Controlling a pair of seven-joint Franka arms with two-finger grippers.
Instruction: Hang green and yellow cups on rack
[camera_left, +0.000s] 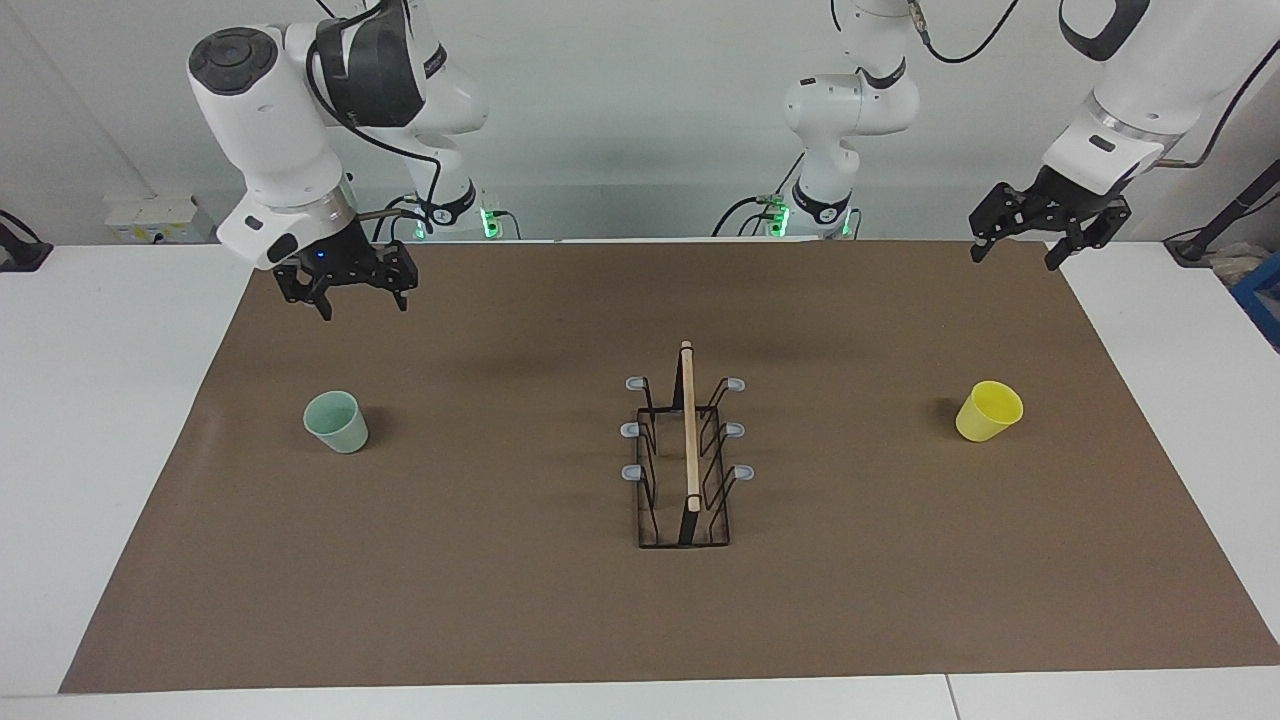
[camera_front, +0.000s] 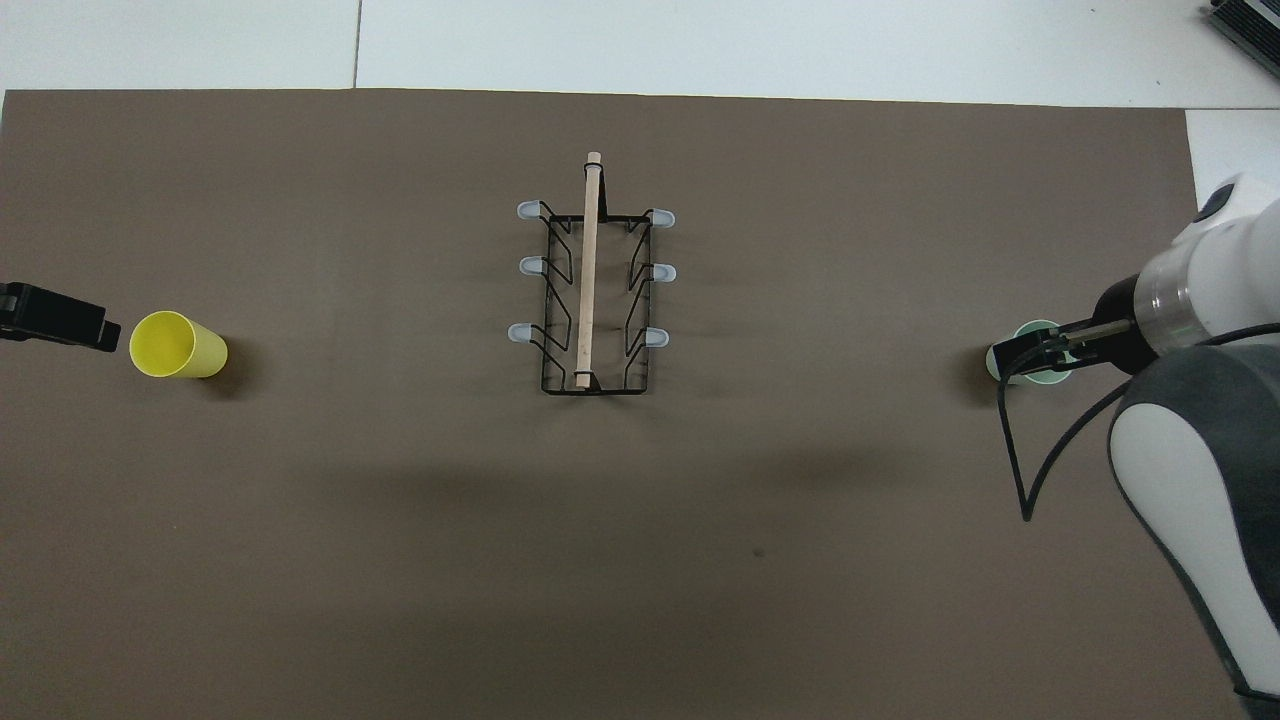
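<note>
Green cup (camera_left: 337, 421) upright toward right arm's end of bench, yellow cup (camera_left: 989, 410) upright toward left arm's end, rack (camera_left: 685, 450) between; both judged light, stiff, slippery, best pinched across rim; right gripper (camera_left: 345, 290) and left gripper (camera_left: 1040, 238) raised, fingers wide, empty

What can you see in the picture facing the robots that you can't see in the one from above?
Only the facing view shows both robot bases, the open right gripper and open left gripper raised in the air, and the whole green cup. Only the overhead view shows the right arm covering most of that cup. Both show the yellow cup, the rack between the cups, and the brown mat.
</note>
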